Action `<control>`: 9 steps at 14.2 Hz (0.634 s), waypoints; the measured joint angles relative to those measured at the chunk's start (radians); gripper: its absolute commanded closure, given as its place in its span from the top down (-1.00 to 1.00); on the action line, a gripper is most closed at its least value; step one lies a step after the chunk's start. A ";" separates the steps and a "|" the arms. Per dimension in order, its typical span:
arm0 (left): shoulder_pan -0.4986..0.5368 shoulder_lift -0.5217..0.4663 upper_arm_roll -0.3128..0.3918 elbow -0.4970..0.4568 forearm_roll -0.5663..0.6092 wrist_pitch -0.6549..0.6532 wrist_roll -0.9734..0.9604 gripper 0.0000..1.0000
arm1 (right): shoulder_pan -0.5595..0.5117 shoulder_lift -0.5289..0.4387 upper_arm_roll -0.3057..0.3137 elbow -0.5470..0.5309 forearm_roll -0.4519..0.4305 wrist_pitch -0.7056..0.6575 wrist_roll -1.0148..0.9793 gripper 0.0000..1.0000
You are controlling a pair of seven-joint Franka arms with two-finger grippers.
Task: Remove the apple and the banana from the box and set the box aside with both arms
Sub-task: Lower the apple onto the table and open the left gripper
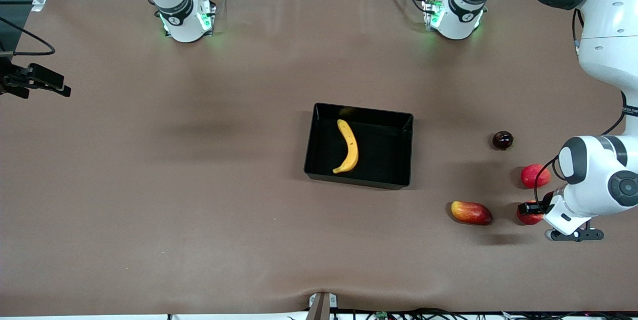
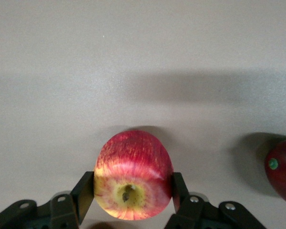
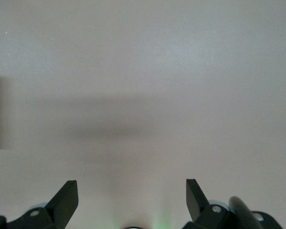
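The yellow banana lies inside the black box at the middle of the table. My left gripper is low at the left arm's end of the table, nearer to the front camera than the box, and is shut on the red apple. In the left wrist view the apple sits between both fingers of the left gripper, its yellowish stem dimple facing the camera. My right gripper is open and empty over bare table; it shows at the left edge of the front view.
A red-and-yellow mango-like fruit lies beside the apple toward the box. A second red fruit and a dark red round fruit lie farther from the front camera. A dark red fruit shows at the left wrist view's edge.
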 measured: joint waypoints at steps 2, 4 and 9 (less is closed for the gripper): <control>-0.003 0.000 0.001 0.001 0.000 0.000 -0.001 -0.03 | -0.001 0.003 0.000 0.000 0.000 0.000 -0.003 1.00; -0.004 0.000 0.001 0.002 0.000 0.000 0.000 1.00 | 0.000 0.004 0.002 0.000 0.001 0.000 -0.005 1.00; -0.006 -0.028 -0.077 0.028 -0.009 -0.071 -0.014 1.00 | 0.001 0.005 0.006 0.000 0.001 -0.004 -0.006 1.00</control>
